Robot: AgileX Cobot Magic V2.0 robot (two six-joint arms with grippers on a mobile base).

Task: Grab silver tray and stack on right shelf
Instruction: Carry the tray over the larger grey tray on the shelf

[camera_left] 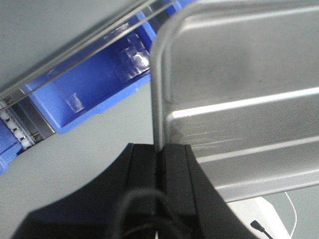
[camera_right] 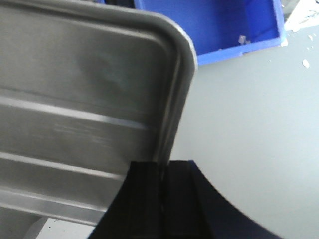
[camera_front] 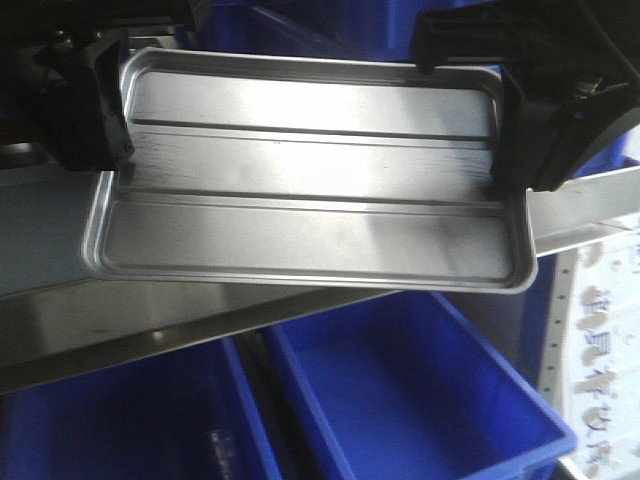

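Observation:
The silver tray (camera_front: 310,170), shiny with two long ridges across its floor, hangs tilted in the air and fills the upper half of the front view. My left gripper (camera_front: 118,150) is shut on its left rim, and my right gripper (camera_front: 505,150) is shut on its right rim. In the left wrist view the black fingers (camera_left: 144,164) pinch the thin rim of the tray (camera_left: 239,74). The right wrist view shows the same hold at the right gripper (camera_right: 162,167), just below a rounded corner of the tray (camera_right: 75,74). The right shelf's broad steel front bar (camera_front: 150,320) slopes across below the tray.
Blue plastic bins (camera_front: 400,400) sit under the steel bar, another one at lower left (camera_front: 120,430). A rail of small white rollers (camera_left: 12,129) shows beside a blue bin (camera_left: 94,84). A white sign with characters (camera_front: 600,360) stands at the right. Another blue bin (camera_right: 209,25) lies beyond the tray's corner.

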